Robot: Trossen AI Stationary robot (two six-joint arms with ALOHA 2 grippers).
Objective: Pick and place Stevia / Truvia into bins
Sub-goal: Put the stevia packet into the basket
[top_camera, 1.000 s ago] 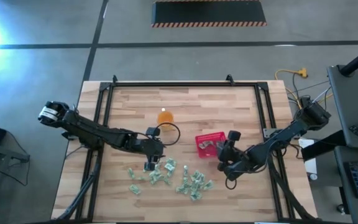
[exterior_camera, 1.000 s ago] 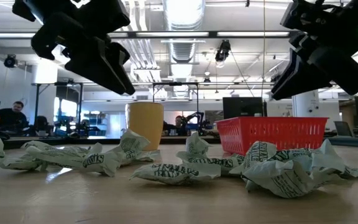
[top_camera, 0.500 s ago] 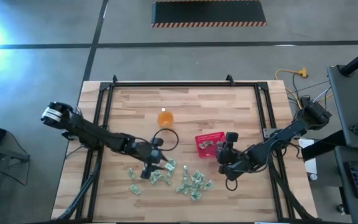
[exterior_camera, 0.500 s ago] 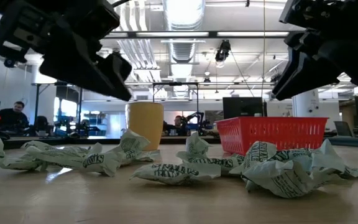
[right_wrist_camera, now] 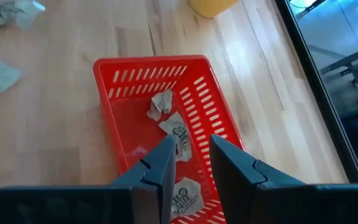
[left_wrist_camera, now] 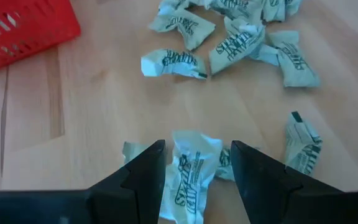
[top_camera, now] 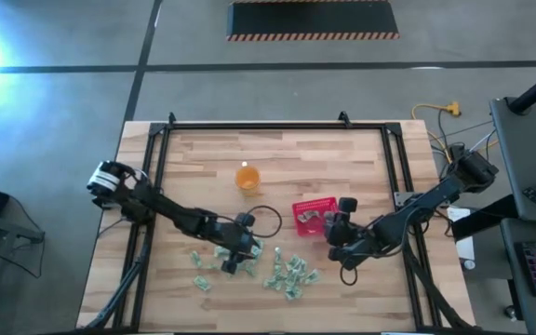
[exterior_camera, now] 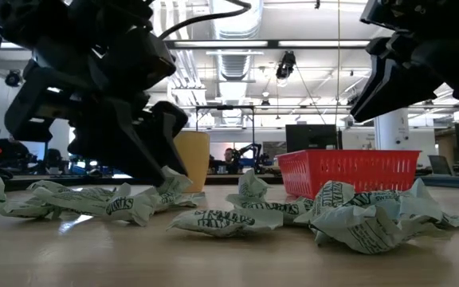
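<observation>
Table (top_camera: 277, 158): pale butcher-block wood with a black frame, filling the centre of the high view.
Left arm: reaches from the left edge of the high view toward lower centre.
Right arm: reaches from the right edge toward centre right.
Red basket (top_camera: 313, 213): small, square, latticed sides; centre right of the high view, right of centre in the low view (exterior_camera: 349, 170); at least three packets lie inside (right_wrist_camera: 178, 130).
Left gripper (left_wrist_camera: 195, 167): low over the packet pile, lower centre of the high view (top_camera: 237, 258); fingers part open, one crumpled packet (left_wrist_camera: 189, 171) lying between them on the wood, not clamped.
Right gripper (right_wrist_camera: 188, 163): above the basket's near rim, centre right of the high view (top_camera: 335, 221); fingers narrow, a gap showing, nothing held.
Orange cup (top_camera: 247, 176): upper centre of the table, apart from the basket.
Stevia packets (top_camera: 282, 271): crumpled green-and-white, scattered loose along the lower centre of the table; across the foreground in the low view (exterior_camera: 221, 219).
</observation>
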